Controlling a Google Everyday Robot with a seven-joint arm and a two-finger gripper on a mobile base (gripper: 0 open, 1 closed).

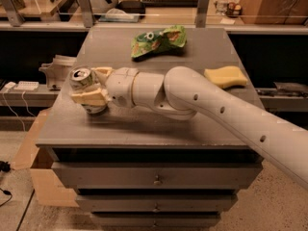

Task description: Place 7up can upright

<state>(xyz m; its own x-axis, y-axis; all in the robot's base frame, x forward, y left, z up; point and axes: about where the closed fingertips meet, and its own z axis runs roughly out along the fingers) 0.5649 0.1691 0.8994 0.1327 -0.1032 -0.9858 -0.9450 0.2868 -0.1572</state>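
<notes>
Gripper point(85, 84) is opening around the 7up can point(81, 76) near the left edge of the cabinet top point(144, 124). Can's approx upright, tab end up. Snack bag point(159, 40) at the back and yellow sponge point(225, 76) on the right are both well apart from it.

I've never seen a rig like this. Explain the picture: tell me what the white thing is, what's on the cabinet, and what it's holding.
The white thing is a robot arm reaching in from the picture's right. Its two-fingered pincer is opening around a 7up can, top up, near the left edge of a grey drawer cabinet. A green snack bag lies at the back, a yellow sponge on the right. The single camera looks down from the front.
</notes>
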